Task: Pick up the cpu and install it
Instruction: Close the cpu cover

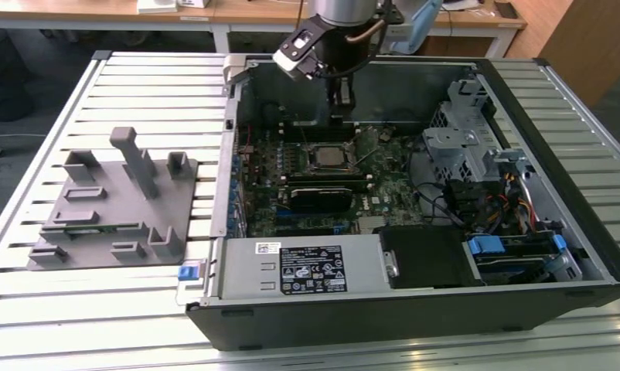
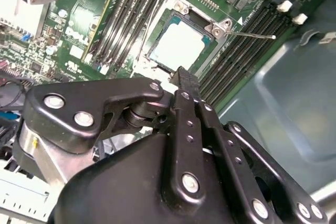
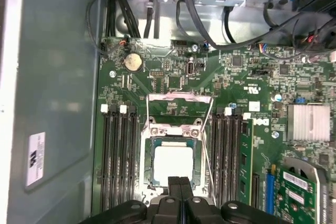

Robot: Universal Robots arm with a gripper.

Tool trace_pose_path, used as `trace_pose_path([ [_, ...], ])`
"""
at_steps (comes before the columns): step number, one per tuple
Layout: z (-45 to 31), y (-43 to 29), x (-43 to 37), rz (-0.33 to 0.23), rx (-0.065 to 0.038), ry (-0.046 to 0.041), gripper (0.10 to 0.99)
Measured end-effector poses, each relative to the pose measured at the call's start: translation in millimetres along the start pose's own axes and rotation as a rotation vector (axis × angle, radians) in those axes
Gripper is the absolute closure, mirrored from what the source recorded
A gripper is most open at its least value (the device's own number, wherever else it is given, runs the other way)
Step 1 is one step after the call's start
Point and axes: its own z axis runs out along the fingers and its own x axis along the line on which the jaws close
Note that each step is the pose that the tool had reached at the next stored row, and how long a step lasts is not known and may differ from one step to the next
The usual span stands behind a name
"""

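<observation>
Exterior view first: the case (image 1: pixel 413 328) lies open on the slatted table (image 1: pixel 114 317), with the grey tray (image 1: pixel 103 224) just beside it on the exterior view's left, and my arm reaches down into the case from above. The gripper (image 1: pixel 340 116) hangs over the board (image 1: pixel 393 182) near the case's far wall, just above the socket. The cpu (image 1: pixel 328 158) is sitting in the socket, silvery top up, flat and square to the frame as far as I can tell. In the first wrist view the cpu (image 3: pixel 170 163) shows pale inside the black socket (image 3: pixel 148 156). The metal bracket (image 3: pixel 178 98) is flipped open, lying off the chip toward the coin battery (image 3: pixel 132 61), with memory slots (image 3: pixel 118 156) running along both sides of the socket. The fingers (image 3: pixel 174 186) are clenched tight together with nothing between them, tips over the cpu's edge on the side away from the bracket. They don't touch it, they just hover. The second wrist view agrees: fingertips (image 2: pixel 186 82) closed up and empty at the edge of the cpu (image 2: pixel 178 45), and the thin lever (image 2: pixel 252 35) sticks out sideways from the socket corner across the slots.
</observation>
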Motion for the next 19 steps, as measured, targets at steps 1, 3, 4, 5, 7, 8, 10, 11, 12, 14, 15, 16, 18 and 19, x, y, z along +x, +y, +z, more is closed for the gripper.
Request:
trace_pose_path([
  [1,-2.9,0.1,0.0,0.0,0.0,0.0,0.98],
  [3,-9.4,0.4,-0.2,0.0,0.0,0.0,0.98],
  [4,-13.0,0.5,-0.3,0.0,0.0,0.0,0.98],
  [5,-16.7,0.6,-0.4,0.0,0.0,-0.0002,0.98],
  [7,-25.1,1.0,-0.6,0.0,0.0,-0.0002,0.98],
  [8,-29.3,1.1,-0.8,0.0,0.0,-0.0002,0.98],
  [10,-37.0,1.4,-1.0,0.0,0.0,-0.0002,0.98],
  [11,-40.0,1.5,-1.0,0.0,0.0,-0.0001,0.98],
  [12,-41.9,1.6,-1.1,0.0,0.0,-0.0003,0.98],
  [14,-42.9,1.6,-2.7,0.0,0.0,0.0,0.98],
  [15,-42.9,1.6,-5.1,0.0,0.0,0.0001,0.98],
  [16,-42.8,1.5,-7.6,0.0,0.0,0.0002,0.98],
  [18,-42.7,1.4,-13.1,0.0,0.0,0.0003,0.98],
  [19,-42.6,1.4,-15.8,0.0,0.0,0.0003,0.98],
])
